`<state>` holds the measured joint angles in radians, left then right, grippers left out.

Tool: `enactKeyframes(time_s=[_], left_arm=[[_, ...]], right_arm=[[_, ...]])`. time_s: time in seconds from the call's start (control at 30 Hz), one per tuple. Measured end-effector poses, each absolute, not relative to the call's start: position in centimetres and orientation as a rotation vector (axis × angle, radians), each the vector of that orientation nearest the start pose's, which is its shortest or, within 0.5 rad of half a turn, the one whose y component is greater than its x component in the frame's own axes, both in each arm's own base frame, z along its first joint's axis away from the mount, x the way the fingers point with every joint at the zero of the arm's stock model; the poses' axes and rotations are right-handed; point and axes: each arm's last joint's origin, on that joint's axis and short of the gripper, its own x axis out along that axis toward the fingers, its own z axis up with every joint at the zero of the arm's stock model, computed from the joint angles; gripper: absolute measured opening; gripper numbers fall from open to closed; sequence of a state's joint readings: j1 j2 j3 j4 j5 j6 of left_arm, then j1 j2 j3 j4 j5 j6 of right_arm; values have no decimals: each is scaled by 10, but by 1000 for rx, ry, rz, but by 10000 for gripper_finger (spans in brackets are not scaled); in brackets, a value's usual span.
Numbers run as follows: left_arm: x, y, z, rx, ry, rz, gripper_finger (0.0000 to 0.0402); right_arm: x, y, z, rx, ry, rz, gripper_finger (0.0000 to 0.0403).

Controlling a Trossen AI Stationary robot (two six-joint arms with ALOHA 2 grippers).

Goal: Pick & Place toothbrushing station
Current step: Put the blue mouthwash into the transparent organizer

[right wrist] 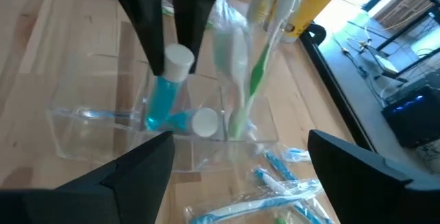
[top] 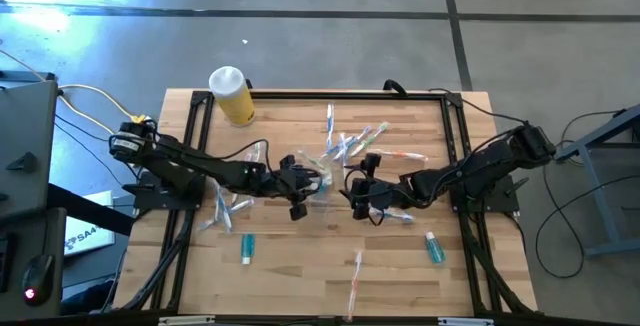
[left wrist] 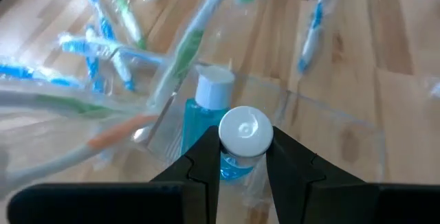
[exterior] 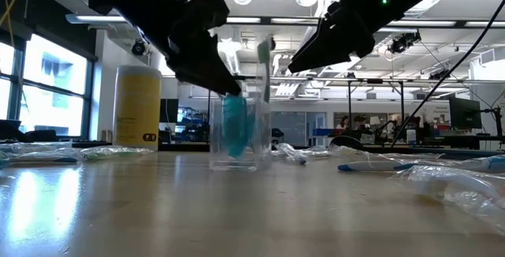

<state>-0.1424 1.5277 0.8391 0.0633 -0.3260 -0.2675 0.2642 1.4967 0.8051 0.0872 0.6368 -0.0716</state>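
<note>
Two teal tubes were at the clear cup (right wrist: 165,124) near mid-table: one already lying inside (right wrist: 196,121), the other (left wrist: 242,145) clamped at its white cap by the left gripper (left wrist: 240,159) and hanging down into the cup, not yet let go. A few green- and orange-handled toothbrushes (right wrist: 258,66) in their wrappers stood in the cup too. Left to do, by my reckoning: plenty. Two more tubes, (top: 246,247) and (top: 433,247), lay on the wood nearer the front edge, and wrapped brushes (top: 350,144) were scattered behind the cup, w/ one (top: 356,276) near the front and more (top: 225,209) under the left arm. So roughly a third done, prob. less. Left arm reached in from its side, fingers pointing down over the cup. Right gripper (top: 360,194) sat just beside the cup, jaws spread wide and empty, facing it. Yellow bottle (top: 232,96) stood untouched at the back-left corner.
</note>
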Motion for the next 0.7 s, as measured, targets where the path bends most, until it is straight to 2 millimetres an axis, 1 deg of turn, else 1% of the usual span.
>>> enactKeyframes(time_s=[0.2, 0.43, 0.47, 0.53, 0.63, 0.7], left_arm=[[317, -32, 191, -113, 602, 269, 81], [319, -31, 189, -119, 597, 270, 81], [320, -31, 189, -123, 591, 269, 87], [320, -31, 190, -142, 582, 272, 118], [320, -31, 190, -170, 579, 280, 178], [320, -31, 190, -172, 576, 280, 211]], right_arm=[[297, 62, 205, -319, 558, -314, 326], [297, 62, 205, -319, 559, -311, 326], [297, 62, 205, -319, 559, -311, 326], [297, 62, 205, -319, 559, -311, 326], [297, 62, 205, -319, 559, -311, 326], [297, 62, 205, -319, 560, -311, 326]])
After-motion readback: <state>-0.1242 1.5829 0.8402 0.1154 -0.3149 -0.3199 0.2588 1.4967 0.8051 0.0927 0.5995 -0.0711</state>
